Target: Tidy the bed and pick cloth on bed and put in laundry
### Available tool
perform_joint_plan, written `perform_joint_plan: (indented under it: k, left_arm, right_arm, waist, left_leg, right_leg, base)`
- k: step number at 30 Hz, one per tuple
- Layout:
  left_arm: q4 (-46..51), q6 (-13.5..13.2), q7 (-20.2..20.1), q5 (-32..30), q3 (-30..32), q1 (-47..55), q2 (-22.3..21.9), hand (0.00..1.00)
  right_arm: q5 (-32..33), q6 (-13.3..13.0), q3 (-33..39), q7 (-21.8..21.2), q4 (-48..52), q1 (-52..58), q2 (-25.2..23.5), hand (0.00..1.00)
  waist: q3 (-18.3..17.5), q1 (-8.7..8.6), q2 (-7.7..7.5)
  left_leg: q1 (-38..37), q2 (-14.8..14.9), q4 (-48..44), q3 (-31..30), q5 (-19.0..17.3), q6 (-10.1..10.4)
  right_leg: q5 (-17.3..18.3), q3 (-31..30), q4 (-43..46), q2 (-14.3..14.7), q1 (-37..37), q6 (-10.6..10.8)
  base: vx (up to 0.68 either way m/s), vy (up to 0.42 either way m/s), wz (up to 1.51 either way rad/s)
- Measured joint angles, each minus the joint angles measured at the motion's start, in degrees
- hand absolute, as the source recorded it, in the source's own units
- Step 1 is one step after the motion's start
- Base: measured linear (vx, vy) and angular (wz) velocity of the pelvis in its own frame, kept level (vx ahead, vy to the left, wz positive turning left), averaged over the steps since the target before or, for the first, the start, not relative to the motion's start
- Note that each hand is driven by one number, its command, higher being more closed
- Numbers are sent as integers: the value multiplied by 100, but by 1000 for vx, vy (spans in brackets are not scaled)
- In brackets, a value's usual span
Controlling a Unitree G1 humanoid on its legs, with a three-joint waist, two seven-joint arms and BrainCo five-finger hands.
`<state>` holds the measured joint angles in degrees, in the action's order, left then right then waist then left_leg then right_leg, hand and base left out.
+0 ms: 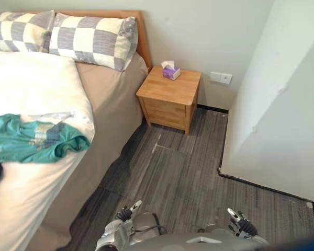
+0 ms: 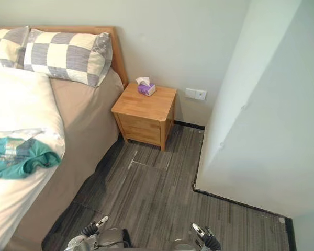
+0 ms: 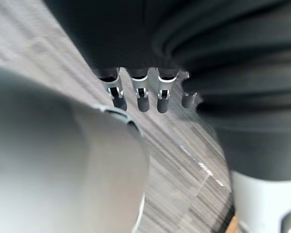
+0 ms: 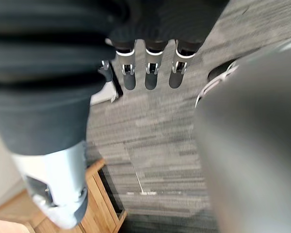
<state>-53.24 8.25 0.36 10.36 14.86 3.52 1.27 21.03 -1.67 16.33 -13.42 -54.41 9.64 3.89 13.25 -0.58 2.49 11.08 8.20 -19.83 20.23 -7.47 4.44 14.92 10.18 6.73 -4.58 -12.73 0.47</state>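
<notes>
Our left hand point(image 1: 126, 212) and right hand point(image 1: 239, 222) hung empty at the bottom edge, fingers released, so we judged that reaching the green cloth point(image 1: 34, 138) on the bed point(image 1: 110, 104) at frame left came next.

A: What's the floor like?
B: Grey floor point(image 1: 188, 178) w/ long thin stripes. A black strip point(image 1: 261, 185) runs along the bottom of the walls.
A: And the walls?
B: Back wall point(image 1: 209, 31) is pale, w/ a white plug plate point(image 1: 220, 77) low down. A big white wall point(image 1: 282, 130) sticks out on the right.
A: Furniture?
B: A bed point(image 1: 112, 104) on the left w/ a wood headboard point(image 1: 110, 14) & 2 checked pillows point(image 1: 91, 39). A small wood table point(image 1: 170, 97) stands just beside it, tissue box point(image 1: 171, 71) on top.
</notes>
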Motion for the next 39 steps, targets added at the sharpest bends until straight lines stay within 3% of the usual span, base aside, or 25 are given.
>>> perform_joint_plan:
  k: [1,2,3,4,6,7,9,11,12,14,15,16,17,19,21,23,24,25,27,28,29,32,36,38,39]
  left_arm:
    - [14,3,3,29,-87,16,7,0]
    - [18,3,-3,43,-92,12,-5,0]
    - [25,9,4,23,-172,-29,129,0]
    - [49,7,-2,27,-179,-75,193,0]
    - [63,12,-3,32,-184,-143,277,0]
    - [49,13,3,30,-192,-129,258,0]
    - [30,12,0,31,-197,-88,270,0]
    - [18,28,-14,26,-206,-46,276,0]
    - [19,61,-14,25,-211,-45,275,0]
    - [29,152,-19,17,-300,-45,290,0]
    - [22,222,-48,-57,-406,-44,361,0]
    - [6,291,-82,-190,-557,-46,437,0]
    - [7,300,-93,-241,-600,-47,467,0]
    - [9,331,-108,-311,-815,-42,497,0]
    - [7,332,-123,-325,-1012,-43,539,0]
    - [-1,330,-172,-316,-1115,-13,539,0]
    - [12,315,-215,-322,-1219,-13,558,0]
    - [13,294,-255,-330,-1242,-15,560,0]
    - [24,135,-411,-426,-1267,-7,561,0]
    - [30,102,-426,-425,-1267,-6,578,0]
    - [33,-1,-420,-424,-1266,-25,545,0]
    - [140,-112,-397,-426,-1268,75,242,0]
    - [161,-139,-212,-415,-1257,76,175,0]
    - [136,-145,-149,-417,-1250,82,185,0]
    - [131,-189,-124,-423,-1250,111,150,0]
  right_arm:
    - [1,-9,-2,-13,18,22,23,0]
    - [-43,-9,-90,-14,-16,25,45,0]
    - [-165,-24,-372,-46,-36,0,-8,0]
    - [-207,-83,-522,-133,-36,-67,-91,0]
    - [-213,-175,-602,-223,-61,-223,-177,0]
    - [-216,-194,-608,-222,-79,-311,-172,0]
    - [-217,-262,-664,-227,-77,-425,-183,0]
    - [-228,-318,-779,-229,-73,-538,-165,0]
    - [-263,-357,-801,-228,-54,-595,-160,0]
    - [-387,-356,-787,-228,-48,-607,-137,0]
    - [-442,-337,-791,-232,-23,-648,-154,0]
    - [-441,-325,-799,-242,2,-624,-169,0]
    - [-440,-317,-799,-242,6,-616,-168,0]
    - [-416,-343,-811,-239,221,-521,-95,0]
    - [-318,-352,-837,-253,319,-524,-47,0]
    - [-301,-362,-869,-259,422,-516,-48,0]
    - [-216,-361,-940,-271,482,-471,-51,0]
    - [-179,-352,-958,-265,514,-470,-45,0]
    - [-88,-337,-1053,-221,568,-465,-60,0]
    - [-88,-336,-1086,-221,559,-458,-65,0]
    - [-25,-340,-1131,-234,515,-441,-62,0]
    - [162,-444,-1148,-281,516,-603,138,0]
    - [251,-583,-1316,-477,420,-692,123,0]
    - [245,-627,-1313,-478,345,-672,124,0]
    - [244,-637,-1312,-477,325,-627,131,0]
  waist:
    - [1,4,50]
    - [-4,65,32]
    - [-24,53,-192]
    - [-24,50,-351]
    - [89,58,-377]
    - [106,59,-353]
    - [117,92,-327]
    - [90,107,-293]
    - [84,106,-282]
    - [62,115,-286]
    - [63,87,-328]
    - [74,-29,-430]
    - [81,-51,-453]
    - [130,-59,-385]
    - [177,-158,-307]
    - [177,-248,-254]
    - [174,-262,-246]
    - [174,-270,-246]
    - [208,-304,-329]
    - [225,-302,-373]
    - [298,-311,-331]
    - [270,-296,85]
    - [245,-297,73]
    - [236,-313,83]
    - [197,-313,70]
  left_leg:
    - [-10,-88,814,9,571,-70]
    - [-149,-156,1049,-15,1162,-617]
    - [-207,-388,1122,30,1106,-740]
    - [-103,-433,967,18,1046,-898]
    - [38,-407,538,277,880,-1085]
    - [-104,-421,555,683,816,-1120]
    - [-355,-432,567,1265,576,-1094]
    - [-455,-495,595,1371,255,-1143]
    - [-572,-620,753,1359,125,-1228]
    - [-769,-834,1045,1201,99,-1186]
    - [-990,-1090,1283,924,57,-1184]
    - [-1184,-1261,1369,593,-9,-1235]
    - [-1253,-1299,1372,484,-36,-1225]
    - [-1769,-1332,1430,-83,-173,-1235]
    - [-2121,-1255,1477,-485,-240,-1241]
    - [-2329,-1075,1475,-978,-327,-1143]
    - [-2376,-947,1462,-1314,-367,-1066]
    - [-2381,-909,1469,-1442,-378,-1035]
    - [-2403,-838,1389,-2047,-565,-762]
    - [-2422,-855,1332,-2131,-633,-713]
    - [-2516,-770,1200,-2200,-827,-495]
    - [-2641,-358,1279,-1815,-733,-192]
    - [-2370,-164,707,-1626,-368,21]
    - [-2178,29,224,-1128,-329,76]
    - [-2085,187,159,-557,-343,81]
  right_leg:
    - [78,-29,-26,42,-119,120]
    - [170,-117,-65,54,-272,219]
    - [99,-188,-192,-90,-395,178]
    - [-82,-169,-317,-121,-433,205]
    - [-451,-155,-457,-136,-614,316]
    - [-610,-151,-368,-176,-718,382]
    - [-693,-120,-221,-252,-870,402]
    - [-693,6,-125,-268,-953,403]
    - [-670,80,200,-324,-882,439]
    - [-597,121,1353,-473,-474,568]
    - [-859,109,2811,-723,120,991]
    - [-1129,-26,4015,-876,571,1270]
    - [-1006,-68,4332,-927,710,1251]
    - [-203,24,5069,-954,1412,787]
    - [127,54,4692,-882,1783,557]
    - [173,-24,3733,-617,2041,462]
    - [53,-260,2797,-380,2199,503]
    - [-44,-397,2421,-290,2256,495]
    - [-840,-1220,646,-35,2361,513]
    - [-1012,-1348,474,-36,2358,556]
    - [-1529,-1375,643,26,2214,295]
    - [-1106,-983,1057,260,2212,-14]
    - [-838,-389,856,138,1764,-179]
    - [-849,13,547,38,1340,-218]
    - [-850,302,403,-5,1079,-226]
  base:
    - [496,189,-22]
    - [530,171,0]
    - [527,135,13]
    - [567,140,42]
    - [392,139,50]
    - [252,143,42]
    - [253,174,41]
    - [194,96,37]
    - [179,39,45]
    - [202,42,56]
    - [316,53,100]
    - [271,48,110]
    - [384,1,124]
    - [391,-50,112]
    - [326,-137,127]
    - [300,-224,147]
    - [249,-224,104]
    - [333,-321,140]
    - [381,-430,134]
    - [436,-519,111]
    - [285,-334,70]
    - [349,-366,52]
    - [214,-224,68]
    - [178,-182,112]
    - [127,-55,109]
